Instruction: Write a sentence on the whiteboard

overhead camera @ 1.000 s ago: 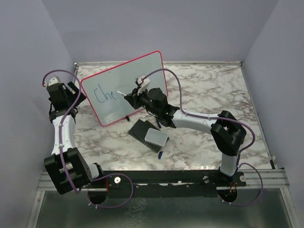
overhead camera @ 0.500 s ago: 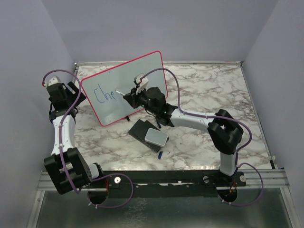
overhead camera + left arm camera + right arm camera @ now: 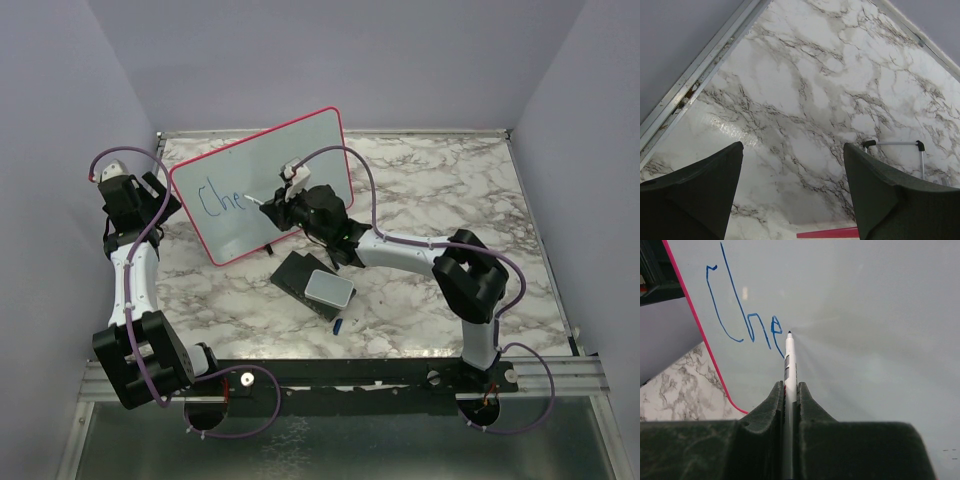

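Note:
The whiteboard [image 3: 262, 185] stands tilted at the back left, red-framed, and fills the right wrist view [image 3: 865, 315]. The sentence so reads "Che" in blue [image 3: 220, 198], also seen close up in the right wrist view [image 3: 745, 325]. My right gripper [image 3: 275, 208] is shut on a white marker [image 3: 789, 370], whose tip sits on the board just right of the "e". My left gripper [image 3: 152, 195] is to the left of the board's left edge, open and empty, with a strip of the red frame [image 3: 827, 233] low between its fingers.
A dark block with a grey-white pad [image 3: 312, 283] lies on the marble table in front of the board. A small blue cap [image 3: 339, 324] lies nearer me. The board's wire stand with black feet [image 3: 895, 144] shows behind it. Purple walls close in on all sides.
My right gripper has shifted slightly left and towards the board with the marker. The left arm and the board have not moved.

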Controlling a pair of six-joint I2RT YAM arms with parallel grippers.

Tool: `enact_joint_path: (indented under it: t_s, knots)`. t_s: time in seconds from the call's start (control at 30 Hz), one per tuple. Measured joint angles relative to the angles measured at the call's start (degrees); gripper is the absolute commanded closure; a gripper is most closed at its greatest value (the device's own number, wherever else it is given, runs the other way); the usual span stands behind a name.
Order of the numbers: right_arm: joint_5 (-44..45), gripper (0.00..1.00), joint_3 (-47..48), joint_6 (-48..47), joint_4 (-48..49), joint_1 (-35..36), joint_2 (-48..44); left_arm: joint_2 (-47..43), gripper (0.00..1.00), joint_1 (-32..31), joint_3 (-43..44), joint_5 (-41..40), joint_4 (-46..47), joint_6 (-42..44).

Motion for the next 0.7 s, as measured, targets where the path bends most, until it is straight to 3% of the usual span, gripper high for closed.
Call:
enact_joint_path:
  t_s: [0.7]
  knots:
    - [1.1,0.99,0.4,0.1,-2.0,-0.3,0.9,0.0,0.18,0.0,0.0,0.2,0.0,0.0]
